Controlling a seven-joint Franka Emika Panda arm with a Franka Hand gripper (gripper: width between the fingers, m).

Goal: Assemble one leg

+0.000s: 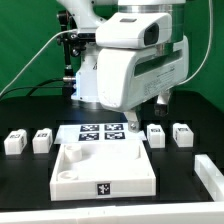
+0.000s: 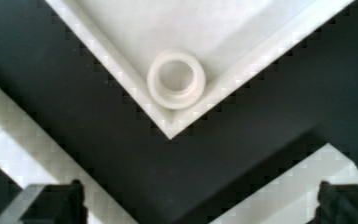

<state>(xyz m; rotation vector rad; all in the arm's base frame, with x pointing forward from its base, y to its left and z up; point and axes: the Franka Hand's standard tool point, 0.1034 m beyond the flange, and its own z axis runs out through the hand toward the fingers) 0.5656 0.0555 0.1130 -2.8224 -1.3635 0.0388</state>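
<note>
My gripper [image 2: 197, 205] hangs spread and empty over a socket [image 2: 176, 78] of the panel [image 2: 247, 30]; I judge the nearest leg [image 1: 156, 134] light, stiff, slick plastic, best pinched across its flat sides

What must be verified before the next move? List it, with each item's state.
1. Gripper open and empty: ok.
2. Legs free to pick: ok; all four lie loose, two on each side of the marker board.
3. Corner socket of the panel empty: ok.
4. Gripper over one of the legs: not ok; the wrist view shows the panel's corner instead.
5. Gripper's height above the panel: ok; well clear of it.
</note>
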